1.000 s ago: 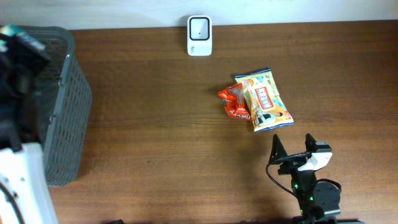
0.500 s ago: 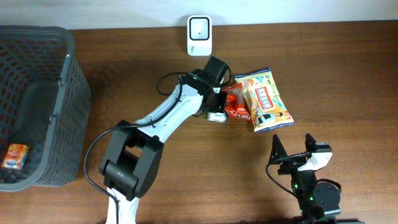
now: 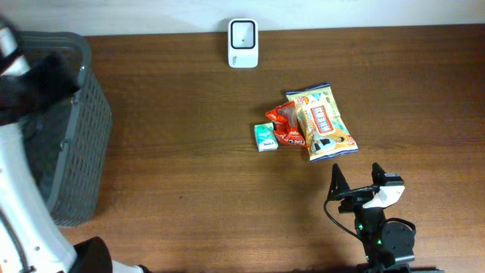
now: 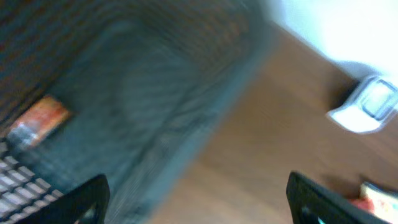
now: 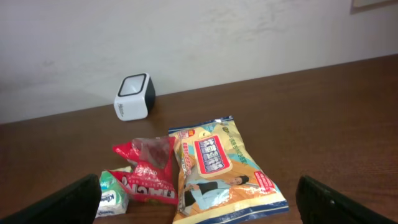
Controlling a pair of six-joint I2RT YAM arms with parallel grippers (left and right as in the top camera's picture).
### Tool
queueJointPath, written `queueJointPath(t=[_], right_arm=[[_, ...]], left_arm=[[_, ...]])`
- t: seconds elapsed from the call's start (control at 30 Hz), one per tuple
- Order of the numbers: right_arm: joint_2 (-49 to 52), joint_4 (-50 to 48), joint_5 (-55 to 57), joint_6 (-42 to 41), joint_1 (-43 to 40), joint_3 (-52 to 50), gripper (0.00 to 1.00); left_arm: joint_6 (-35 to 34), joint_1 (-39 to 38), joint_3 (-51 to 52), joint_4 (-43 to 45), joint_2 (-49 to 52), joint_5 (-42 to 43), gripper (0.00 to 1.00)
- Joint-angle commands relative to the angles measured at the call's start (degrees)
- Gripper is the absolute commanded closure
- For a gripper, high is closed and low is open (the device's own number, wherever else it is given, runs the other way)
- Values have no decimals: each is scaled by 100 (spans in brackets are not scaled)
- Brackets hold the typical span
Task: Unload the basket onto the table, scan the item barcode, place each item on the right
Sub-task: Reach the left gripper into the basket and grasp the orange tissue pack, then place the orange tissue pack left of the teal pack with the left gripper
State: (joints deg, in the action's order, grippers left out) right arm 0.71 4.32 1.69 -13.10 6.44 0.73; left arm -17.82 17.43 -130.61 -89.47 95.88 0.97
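Grey mesh basket (image 3: 76, 136) at left of counter (image 3: 182, 197) holds orange packet (image 4: 40, 118); left tool (image 4: 199, 211) hovers above, spread, empty. Right tool (image 3: 356, 188) spread, idle near snack pile (image 3: 318, 125). Likely fetch step; next: lower, pinch packet, set it down by the other snacks

The brown wooden surface (image 3: 189, 174) carries a white barcode scanner (image 3: 243, 43) at its far edge. Near the middle lie a yellow snack bag (image 3: 323, 123), a red packet (image 3: 286, 127) touching it, and a small green pack (image 3: 265, 137) against the packet. A dark mesh basket (image 3: 83, 129) stands at the left.
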Motion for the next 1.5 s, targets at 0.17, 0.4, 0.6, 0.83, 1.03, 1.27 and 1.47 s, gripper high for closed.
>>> queueJointPath(t=[0.17,0.4,0.6,0.83,1.03,1.27,1.47], right_arm=[[-35,22,28,17,31,-42,2],[-35,24,28,17,31,-42,2],[-35,22,28,17,31,-42,2],[-35,24,28,17,31,-42,2],[-35,22,28,17,31,-42,2],[-35,24,28,20,31,-42,1],[-35,22,28,17,31,-42,2]], left_arm=[[-938,1921,1062,251,-96,-1088,9],[-492,1906,5261,4356,-87,-2776,15],[2533,1908,6478,6328,221,-2704,14],[3272,1917,6478,6526,1067,-2538,25],[3270,2225,6478,6334,1154,-2894,32],[3270,2249,6478,6461,1443,-2540,66],[3263,2052,5781,5963,953,-1635,100]])
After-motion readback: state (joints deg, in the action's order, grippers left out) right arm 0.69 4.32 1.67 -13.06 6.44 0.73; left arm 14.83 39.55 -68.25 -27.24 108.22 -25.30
